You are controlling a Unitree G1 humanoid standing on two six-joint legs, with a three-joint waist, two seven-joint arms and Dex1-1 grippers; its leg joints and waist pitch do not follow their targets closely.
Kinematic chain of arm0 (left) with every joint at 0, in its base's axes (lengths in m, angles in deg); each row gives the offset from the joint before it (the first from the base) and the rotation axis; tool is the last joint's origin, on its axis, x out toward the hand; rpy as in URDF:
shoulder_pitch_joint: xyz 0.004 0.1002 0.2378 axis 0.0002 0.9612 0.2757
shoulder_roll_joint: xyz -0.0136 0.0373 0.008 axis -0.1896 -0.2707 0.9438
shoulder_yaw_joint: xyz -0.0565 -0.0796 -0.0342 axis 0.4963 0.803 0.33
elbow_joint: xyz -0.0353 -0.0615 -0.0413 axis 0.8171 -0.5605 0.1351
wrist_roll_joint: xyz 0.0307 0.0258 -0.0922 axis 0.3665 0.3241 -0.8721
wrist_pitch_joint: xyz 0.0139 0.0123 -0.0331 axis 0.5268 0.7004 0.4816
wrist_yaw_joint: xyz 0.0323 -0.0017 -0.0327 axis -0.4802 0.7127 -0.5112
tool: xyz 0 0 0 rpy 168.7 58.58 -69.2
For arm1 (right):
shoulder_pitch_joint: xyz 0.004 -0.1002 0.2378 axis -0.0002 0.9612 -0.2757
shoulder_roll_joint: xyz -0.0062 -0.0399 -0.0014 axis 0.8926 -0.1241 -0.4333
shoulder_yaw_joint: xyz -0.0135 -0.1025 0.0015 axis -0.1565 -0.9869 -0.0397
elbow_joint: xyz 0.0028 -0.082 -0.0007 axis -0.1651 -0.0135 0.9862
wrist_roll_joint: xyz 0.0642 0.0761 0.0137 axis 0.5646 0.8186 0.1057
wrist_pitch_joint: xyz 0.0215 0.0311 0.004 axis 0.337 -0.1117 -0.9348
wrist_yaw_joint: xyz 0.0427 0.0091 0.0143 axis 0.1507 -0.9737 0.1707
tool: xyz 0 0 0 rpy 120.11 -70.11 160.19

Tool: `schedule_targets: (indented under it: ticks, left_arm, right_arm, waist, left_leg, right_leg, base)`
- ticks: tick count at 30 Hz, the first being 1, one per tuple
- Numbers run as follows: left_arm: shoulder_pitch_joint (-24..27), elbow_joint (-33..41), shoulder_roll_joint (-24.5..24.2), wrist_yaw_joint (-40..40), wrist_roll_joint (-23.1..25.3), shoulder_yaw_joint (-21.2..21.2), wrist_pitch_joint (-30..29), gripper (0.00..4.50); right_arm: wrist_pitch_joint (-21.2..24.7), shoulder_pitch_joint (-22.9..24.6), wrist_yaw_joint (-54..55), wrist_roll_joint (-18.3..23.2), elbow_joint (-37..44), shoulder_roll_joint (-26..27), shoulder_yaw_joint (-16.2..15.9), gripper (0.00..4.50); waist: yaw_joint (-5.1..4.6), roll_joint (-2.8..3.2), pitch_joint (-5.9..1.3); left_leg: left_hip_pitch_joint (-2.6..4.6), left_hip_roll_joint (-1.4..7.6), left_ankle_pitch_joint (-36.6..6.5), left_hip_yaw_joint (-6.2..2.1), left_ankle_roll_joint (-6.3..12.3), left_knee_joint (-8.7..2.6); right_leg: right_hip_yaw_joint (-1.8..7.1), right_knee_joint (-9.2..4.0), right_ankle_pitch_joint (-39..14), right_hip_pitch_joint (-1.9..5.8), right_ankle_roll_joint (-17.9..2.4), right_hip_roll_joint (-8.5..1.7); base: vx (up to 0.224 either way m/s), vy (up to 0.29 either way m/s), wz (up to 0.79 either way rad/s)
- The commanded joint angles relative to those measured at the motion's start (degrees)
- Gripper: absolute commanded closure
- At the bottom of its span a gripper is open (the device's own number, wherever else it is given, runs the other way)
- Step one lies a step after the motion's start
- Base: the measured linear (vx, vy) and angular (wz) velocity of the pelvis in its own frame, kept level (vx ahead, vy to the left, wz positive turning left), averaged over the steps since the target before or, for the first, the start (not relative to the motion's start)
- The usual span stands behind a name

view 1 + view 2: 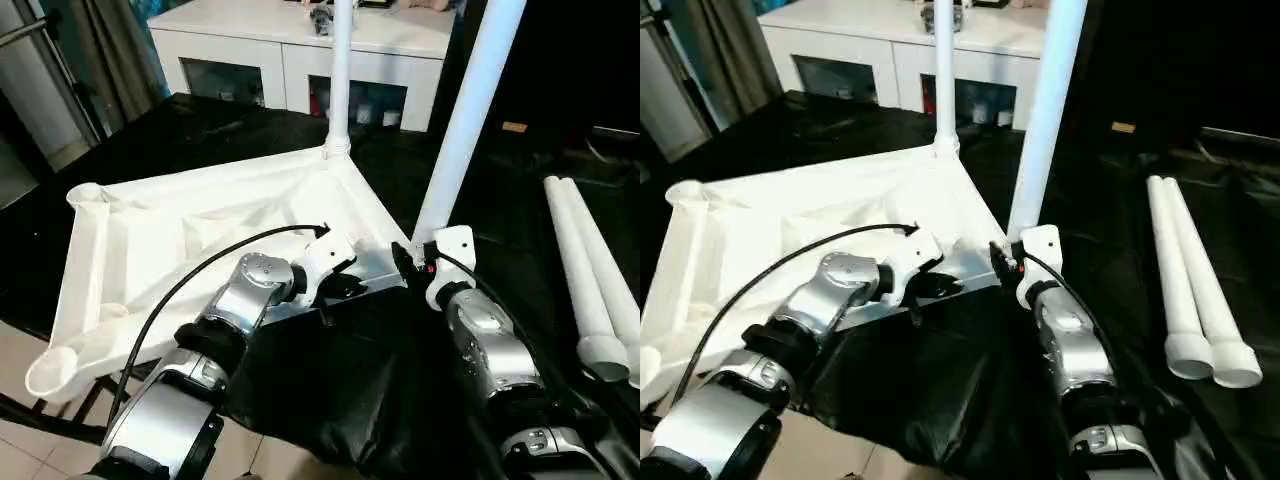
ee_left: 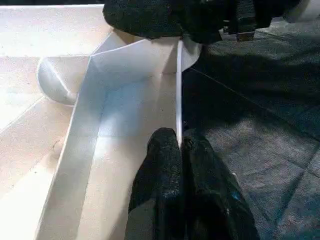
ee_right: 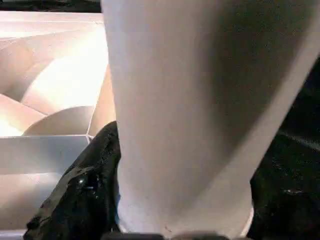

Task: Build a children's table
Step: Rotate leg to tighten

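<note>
Tabletop lies underside up on the black-covered surface, one leg upright in its far corner socket. The left gripper is pinched closed on the thin near rim, while the right gripper clasps a second leg standing at the near right corner. Two spare legs lie together well to the right; a white cabinet stands behind.

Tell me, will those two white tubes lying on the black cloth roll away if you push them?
Probably yes. The two loose legs are smooth round tubes lying flat on the black cloth, so a sideways push would likely roll them. They touch each other, so both might move together. They look hollow at the open ends, so probably light yet stiff.
</note>
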Motion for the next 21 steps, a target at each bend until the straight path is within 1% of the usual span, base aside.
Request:
schedule_targets:
  ticks: [1, 2, 3, 4, 5, 6, 7, 8, 9, 10, 11, 12, 13, 14, 15, 16, 17, 19, 21]
  left_arm:
    - [0.52, 0.87, 1.74, -2.03, -1.28, -1.26, 3.69, 4.5]
    - [0.55, 0.85, 1.59, -2.18, -1.23, -1.31, 3.84, 4.5]
    - [0.82, 1.02, 0.61, -3.68, -1.24, -1.59, 4.95, 4.5]
    - [1.0, 1.13, -0.04, -4.7, -1.26, -1.78, 5.76, 4.5]
    - [1.0, 1.13, -0.04, -4.7, -1.26, -1.78, 5.76, 4.5]
    - [1.25, 1.34, -0.94, -6.12, -1.23, -2.1, 6.48, 4.5]
    - [1.71, 1.81, -2.47, -8.89, -1.46, -2.47, 7.43, 4.5]
    - [1.71, 1.81, -2.47, -8.89, -1.46, -2.47, 7.43, 4.5]
    - [1.91, 2.0, -3.1, -10.04, -1.54, -2.6, 7.79, 4.5]
    - [2.28, 2.5, -4.46, -12.78, -1.97, -2.74, 8.37, 4.5]
    - [2.6, 3.0, -5.72, -15.42, -2.5, -2.8, 8.82, 4.5]
    - [2.66, 3.1, -5.95, -15.93, -2.6, -2.8, 8.9, 4.5]
    - [2.85, 3.45, -7.17, -18.32, -2.9, -3.01, 9.4, 4.5]
    - [2.91, 3.53, -7.74, -19.44, -3.01, -3.11, 9.73, 4.5]
    - [2.91, 3.47, -8.71, -21.12, -3.04, -3.32, 10.38, 4.5]
    - [2.9, 3.44, -8.91, -21.44, -3.04, -3.36, 10.51, 4.5]
    - [2.87, 3.41, -9.85, -23.07, -3.05, -3.61, 11.0, 4.5]
    - [2.84, 3.46, -10.83, -24.85, -3.12, -3.88, 11.49, 4.5]
    - [2.87, 3.71, -11.61, -26.53, -3.41, -4.03, 11.77, 4.5]
  right_arm:
    - [-1.33, 0.6, -5.63, -0.58, -1.16, 1.11, -3.15, 1.09]
    - [-1.63, 0.57, -6.05, -0.38, -1.26, 1.05, -3.1, 1.09]
    - [-2.05, 0.72, -9.11, 0.68, -0.83, 0.33, -3.23, 1.09]
    - [-2.28, 0.8, -11.05, 1.28, -0.55, -0.15, -3.4, 0.89]
    - [-2.28, 0.8, -11.05, 1.28, -0.55, -0.15, -3.4, 0.74]
    - [-2.28, 1.06, -13.52, 1.64, 0.12, -1.25, -4.05, 0.67]
    - [-2.06, 1.58, -18.15, 2.2, 1.26, -3.32, -5.15, 0.67]
    - [-2.06, 1.58, -18.15, 2.2, 1.26, -3.32, -5.15, 0.67]
    - [-1.98, 1.8, -20.03, 2.36, 1.71, -4.21, -5.64, 0.67]
    - [-1.67, 2.45, -25.03, 3.42, 3.28, -6.24, -6.58, 0.67]
    - [-1.34, 3.12, -30.05, 4.71, 4.96, -8.13, -7.38, 0.67]
    - [-1.28, 3.25, -31.02, 4.96, 5.28, -8.49, -7.53, 0.67]
    - [-0.55, 3.97, -35.88, 6.32, 7.24, -10.33, -8.5, 0.67]
    - [-0.3, 4.27, -38.29, 6.85, 8.02, -11.11, -8.84, 0.67]
    - [-0.04, 4.6, -41.76, 7.19, 8.96, -12.52, -9.64, 0.67]
    - [0.0, 4.66, -42.43, 7.22, 9.13, -12.81, -9.81, 0.67]
    - [0.18, 4.91, -45.65, 7.41, 9.82, -14.05, -10.42, 0.67]
    - [0.53, 5.13, -48.93, 7.55, 10.45, -15.35, -11.09, 0.95]
    - [1.3, 5.2, -51.58, 8.03, 11.02, -16.48, -11.75, 1.05]
  waist:
    - [-0.36, -0.83, -2.95]
    - [-0.36, -0.83, -2.95]
    - [-0.39, -0.66, -2.97]
    - [-0.45, -0.72, -2.87]
    - [-0.5, -0.74, -2.83]
    - [-0.51, -0.71, -2.82]
    - [-0.48, -0.62, -2.79]
    - [-0.38, -0.64, -2.8]
    - [-0.42, -0.6, -2.78]
    - [-0.37, -0.55, -2.86]
    - [-0.2, -0.61, -2.89]
    - [-0.09, -0.56, -2.95]
    - [-0.01, -0.5, -2.97]
    - [-0.03, -0.46, -3.12]
    - [-0.03, -0.6, -3.18]
    - [0.0, -0.59, -3.16]
    - [-0.05, -0.8, -3.11]
    - [0.1, -0.67, -3.01]
    - [0.12, -0.79, -2.9]
  left_leg:
    - [-0.29, 0.71, -10.15, -0.03, 3.2, -3.55]
    - [-0.29, 0.71, -10.15, -0.03, 3.2, -3.55]
    - [-0.33, 0.76, -10.37, -0.02, 3.49, -3.54]
    - [-0.43, 0.72, -11.0, 0.0, 4.02, -3.56]
    - [-0.45, 0.73, -11.12, 0.0, 4.12, -3.58]
    - [-0.45, 0.76, -11.18, -0.01, 4.11, -3.61]
    - [-0.4, 0.84, -11.42, -0.03, 4.15, -3.63]
    - [-0.36, 0.87, -11.48, -0.05, 4.25, -3.64]
    - [-0.45, 0.97, -11.36, 0.0, 4.42, -3.63]
    - [-0.41, 1.05, -11.18, -0.03, 4.49, -3.61]
    - [-0.45, 1.04, -10.94, 0.0, 4.83, -3.5]
    - [-0.42, 1.13, -10.73, 0.05, 5.15, -3.46]
    - [-0.51, 1.28, -10.1, 0.07, 5.71, -3.39]
    - [-0.52, 1.3, -9.46, 0.09, 5.88, -3.28]
    - [-0.63, 1.37, -8.71, 0.08, 6.24, -3.18]
    - [-0.6, 1.32, -8.68, 0.12, 6.45, -3.14]
    - [-0.65, 1.34, -8.7, 0.19, 6.57, -3.12]
    - [-0.62, 1.33, -9.65, 0.17, 6.5, -3.15]
    - [-0.53, 1.33, -10.15, 0.19, 5.99, -3.29]
  right_leg:
    - [2.21, -4.32, -11.58, 2.86, -10.85, -3.14]
    - [2.21, -4.32, -11.58, 2.86, -10.85, -3.14]
    - [2.15, -4.24, -10.89, 2.88, -11.24, -3.17]
    - [2.09, -4.36, -11.46, 2.96, -11.31, -3.21]
    - [2.06, -4.43, -12.1, 2.96, -11.22, -3.21]
    - [2.05, -4.47, -12.71, 2.95, -11.18, -3.25]
    - [2.04, -4.61, -13.83, 2.93, -11.08, -3.29]
    - [2.01, -4.63, -13.91, 3.05, -11.02, -3.28]
    - [2.13, -4.54, -13.38, 2.91, -11.15, -3.25]
    - [2.11, -4.48, -12.87, 2.93, -11.43, -3.3]
    - [2.09, -4.24, -11.65, 3.12, -11.84, -3.2]
    - [2.07, -4.19, -10.71, 3.12, -12.07, -3.12]
    - [1.99, -3.91, -8.53, 3.1, -12.75, -3.05]
    - [2.0, -3.67, -7.42, 3.09, -13.17, -3.12]
    - [1.99, -3.41, -5.4, 3.12, -14.03, -3.13]
    - [1.93, -3.45, -5.12, 3.08, -14.28, -3.04]
    - [1.93, -3.41, -5.12, 3.01, -14.54, -3.1]
    - [1.88, -3.57, -7.11, 3.02, -14.48, -3.21]
    - [1.9, -3.77, -9.01, 2.99, -14.12, -3.22]
  base:
    - [0.0, 0.0, 0.0]
    - [0.0, 0.0, 0.0]
    - [0.0, 0.0, 0.0]
    - [0.0, 0.0, 0.0]
    - [0.0, 0.0, 0.0]
    - [0.0, 0.0, 0.0]
    - [0.0, 0.0, 0.0]
    - [0.0, 0.0, 0.0]
    - [0.0, 0.0, 0.0]
    - [0.0, 0.0, 0.0]
    - [0.0, 0.0, 0.0]
    - [0.0, 0.0, 0.0]
    - [0.0, 0.0, 0.0]
    - [0.0, 0.0, 0.0]
    - [0.0, 0.0, 0.0]
    - [0.0, 0.0, 0.0]
    - [0.0, 0.0, 0.0]
    - [0.0, 0.0, 0.0]
    - [0.0, 0.0, 0.0]
